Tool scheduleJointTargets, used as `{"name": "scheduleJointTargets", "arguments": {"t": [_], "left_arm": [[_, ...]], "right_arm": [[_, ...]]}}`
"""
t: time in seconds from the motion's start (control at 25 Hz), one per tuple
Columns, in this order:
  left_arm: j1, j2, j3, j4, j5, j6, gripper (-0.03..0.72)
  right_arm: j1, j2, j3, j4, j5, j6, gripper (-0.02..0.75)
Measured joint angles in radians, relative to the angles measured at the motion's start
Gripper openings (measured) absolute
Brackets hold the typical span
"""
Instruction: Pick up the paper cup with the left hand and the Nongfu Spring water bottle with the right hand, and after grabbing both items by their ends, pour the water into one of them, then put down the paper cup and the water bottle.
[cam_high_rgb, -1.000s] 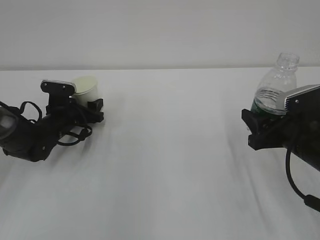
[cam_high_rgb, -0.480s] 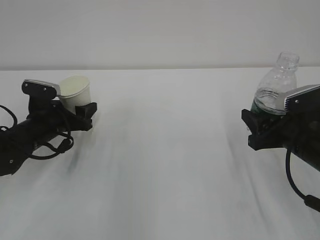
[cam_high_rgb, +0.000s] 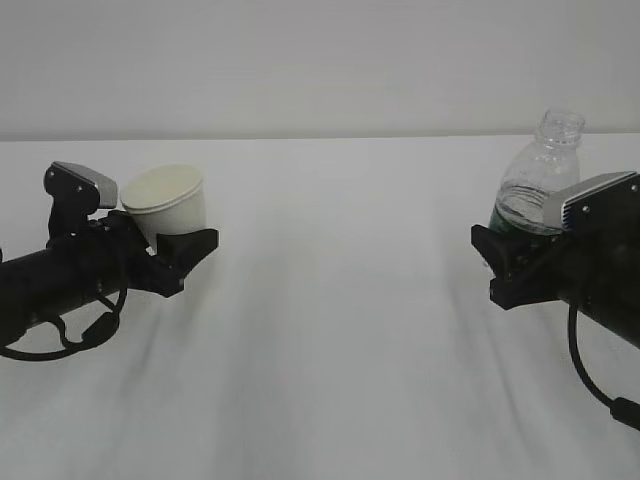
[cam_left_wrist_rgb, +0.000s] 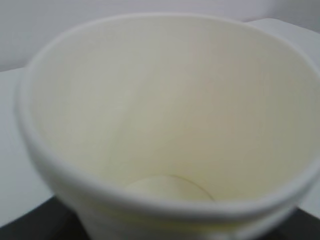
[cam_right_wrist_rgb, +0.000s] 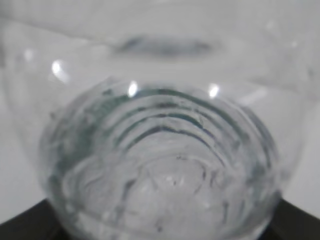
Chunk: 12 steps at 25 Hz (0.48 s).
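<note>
The left hand (cam_high_rgb: 185, 252) pinches the paper cup (cam_high_rgb: 166, 203) by its bottom, on the left above the white table (cam_high_rgb: 330, 330). The right hand (cam_high_rgb: 505, 265) pinches the Nongfu Spring water bottle (cam_high_rgb: 535, 180) low down, on the right. The water inside is too blurry to see.
</note>
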Motion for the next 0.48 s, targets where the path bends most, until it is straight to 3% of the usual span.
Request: {"name": "scheduleJointTargets", "arguments": {"t": [0.32, 0.48], "left_arm": [[-0.004, -0.076, 0.024, 0.268, -0.004, -0.101, 0.475], [-0.047, -0.087, 0.024, 0.324, -0.004, -0.121, 0.474]], "right_arm": [[0.000, 0.000, 0.000, -0.088, 0.009, 0.055, 0.470], [0.000, 0.000, 0.000, -0.137, 0.035, 0.090, 0.470]]}}
